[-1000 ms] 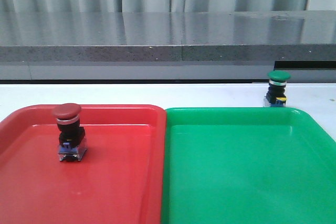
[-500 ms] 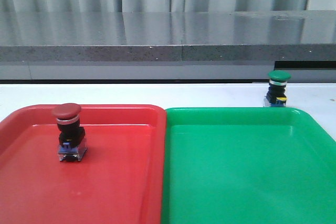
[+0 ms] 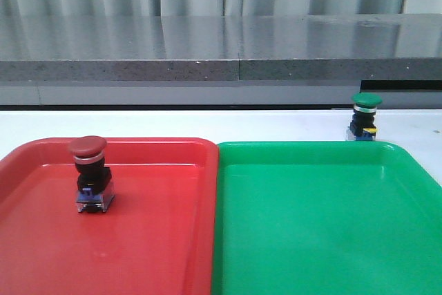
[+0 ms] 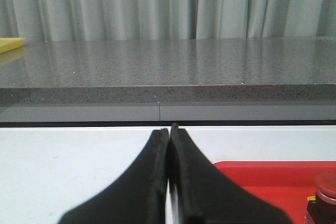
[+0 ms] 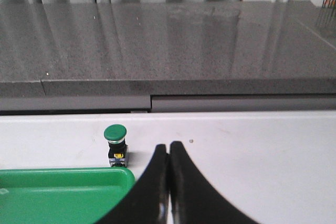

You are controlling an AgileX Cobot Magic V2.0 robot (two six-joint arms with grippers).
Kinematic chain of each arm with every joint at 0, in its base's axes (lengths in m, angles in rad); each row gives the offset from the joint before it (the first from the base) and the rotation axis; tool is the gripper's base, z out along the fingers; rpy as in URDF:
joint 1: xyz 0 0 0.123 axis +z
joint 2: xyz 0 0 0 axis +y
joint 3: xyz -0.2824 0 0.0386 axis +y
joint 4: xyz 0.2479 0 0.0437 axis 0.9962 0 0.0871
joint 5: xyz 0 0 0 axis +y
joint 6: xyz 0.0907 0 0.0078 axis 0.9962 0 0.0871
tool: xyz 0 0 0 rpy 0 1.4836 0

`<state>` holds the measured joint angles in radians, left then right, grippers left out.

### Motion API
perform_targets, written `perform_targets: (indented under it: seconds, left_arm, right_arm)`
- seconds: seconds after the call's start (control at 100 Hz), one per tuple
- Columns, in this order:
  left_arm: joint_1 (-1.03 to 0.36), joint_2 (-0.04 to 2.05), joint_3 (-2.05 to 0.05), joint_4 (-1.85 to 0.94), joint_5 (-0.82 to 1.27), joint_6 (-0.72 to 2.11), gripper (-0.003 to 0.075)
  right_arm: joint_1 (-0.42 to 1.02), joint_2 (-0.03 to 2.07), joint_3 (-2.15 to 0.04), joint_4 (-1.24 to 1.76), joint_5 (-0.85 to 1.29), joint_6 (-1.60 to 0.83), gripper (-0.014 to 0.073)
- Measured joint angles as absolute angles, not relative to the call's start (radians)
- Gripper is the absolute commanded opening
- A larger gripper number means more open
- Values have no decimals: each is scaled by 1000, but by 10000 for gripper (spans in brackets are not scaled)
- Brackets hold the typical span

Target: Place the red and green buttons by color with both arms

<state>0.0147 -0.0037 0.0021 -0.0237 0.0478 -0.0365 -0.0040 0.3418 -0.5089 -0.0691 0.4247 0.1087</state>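
The red button point(image 3: 88, 175) stands upright inside the red tray point(image 3: 159, 240), near its far left part; its cap edge point(image 4: 325, 186) peeks into the left wrist view. The green button point(image 3: 364, 117) stands on the white table just behind the green tray point(image 3: 324, 233), and it also shows in the right wrist view point(image 5: 116, 146) beside the tray's corner point(image 5: 68, 192). My left gripper point(image 4: 169, 129) is shut and empty, left of the red tray. My right gripper point(image 5: 168, 145) is shut and empty, to the right of the green button. Neither arm shows in the front view.
The two trays sit side by side, touching, at the table's near edge. A grey stone counter point(image 3: 221, 46) runs along the back, with pale curtains behind it. White table surface point(image 5: 262, 150) lies right of the green tray.
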Motion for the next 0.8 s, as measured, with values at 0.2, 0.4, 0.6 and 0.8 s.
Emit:
perform_targets:
  seconds: [0.2,0.4,0.6,0.8]
  left_arm:
    - [15,-4,2,-24,48,-37,-20]
    - [15,-4,2,-24,48,-37,-20]
    - [15,-4,2,-24,48,-37,-20]
    - [15,-4,2,-24,48,-37,-20]
  right_arm:
    - [14,644,-688,-71,513,114,-62]
    - [142,953,-847,-71,571,129,192]
    - [278,1218,-950,-66,568,141,657]
    - [279,1458,-1082,-62,579,220,594]
